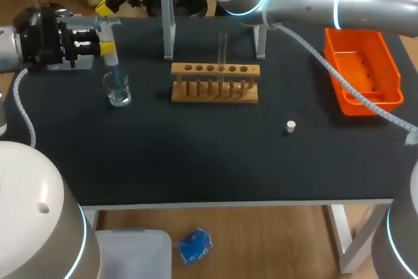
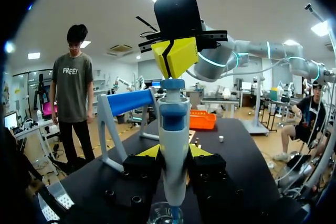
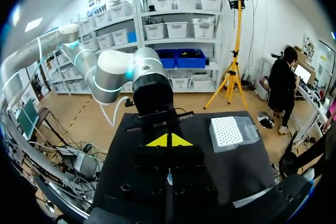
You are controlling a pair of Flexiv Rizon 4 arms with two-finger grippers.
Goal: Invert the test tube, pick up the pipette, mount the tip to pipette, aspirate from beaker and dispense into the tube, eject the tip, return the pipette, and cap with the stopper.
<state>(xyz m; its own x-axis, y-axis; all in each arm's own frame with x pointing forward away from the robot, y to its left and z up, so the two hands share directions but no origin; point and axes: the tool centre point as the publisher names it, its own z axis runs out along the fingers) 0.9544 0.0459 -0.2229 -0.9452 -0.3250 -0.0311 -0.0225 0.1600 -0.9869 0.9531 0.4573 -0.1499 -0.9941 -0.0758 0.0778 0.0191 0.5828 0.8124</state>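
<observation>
Looks like the aspirate step: left gripper [image 1: 98, 42] clamped round the pipette [image 1: 108, 47] at frame left, tip in the beaker [image 1: 118, 91], right gripper [image 2: 176, 59] pinched empty on its top, so next a slow release, then across to the test tube [image 1: 223, 47] mid-frame.

— What sort of place is this?
— A laboratory bench. On the black table [image 1: 196, 168], a wooden rack [image 1: 215, 84] holding a test tube [image 1: 223, 47] stands toward 12 o'clock, with a glass beaker [image 1: 118, 89] at 10 and an orange tray [image 1: 362, 70] at 2.
— Anything more?
— A pipette [image 1: 108, 42] over the beaker, and a box of tips [image 3: 233, 132].
</observation>
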